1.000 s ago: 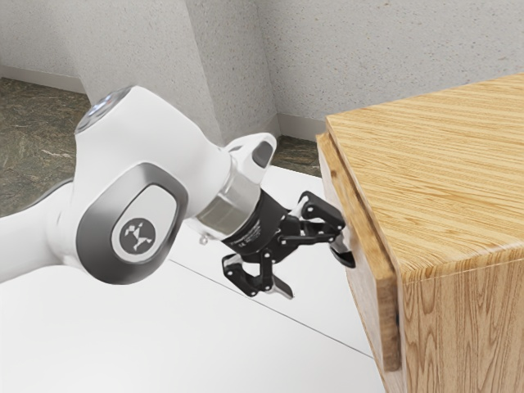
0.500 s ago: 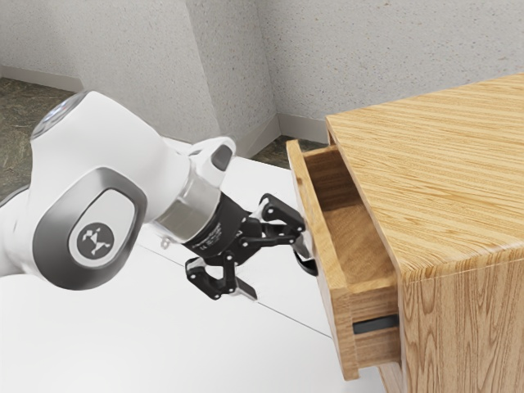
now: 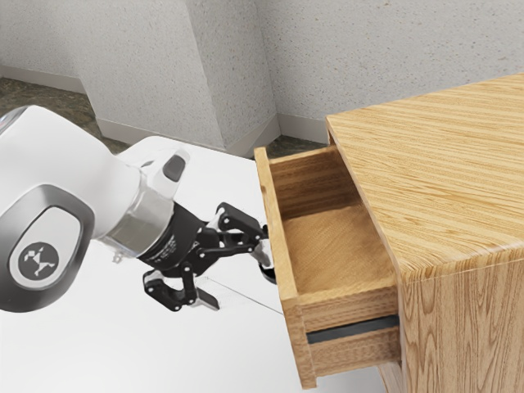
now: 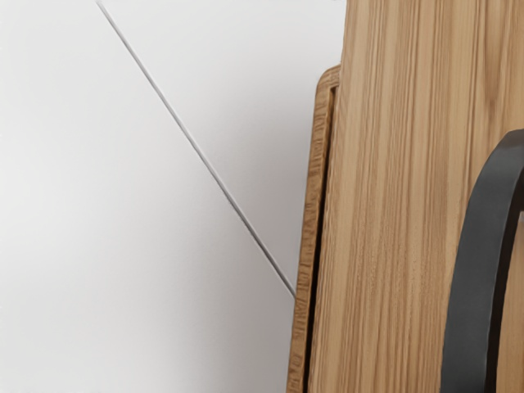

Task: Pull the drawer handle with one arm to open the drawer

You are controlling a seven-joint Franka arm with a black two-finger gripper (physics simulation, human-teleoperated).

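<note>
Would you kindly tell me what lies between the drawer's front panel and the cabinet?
The exterior view shows the drawer's bare wooden floor and side wall spanning from the front panel to the cabinet.

The light-wood drawer [image 3: 336, 246] stands well out of its cabinet [image 3: 442, 180], level, its inside open to view. A black curved handle [image 4: 483, 270] sits on its front panel.
</note>
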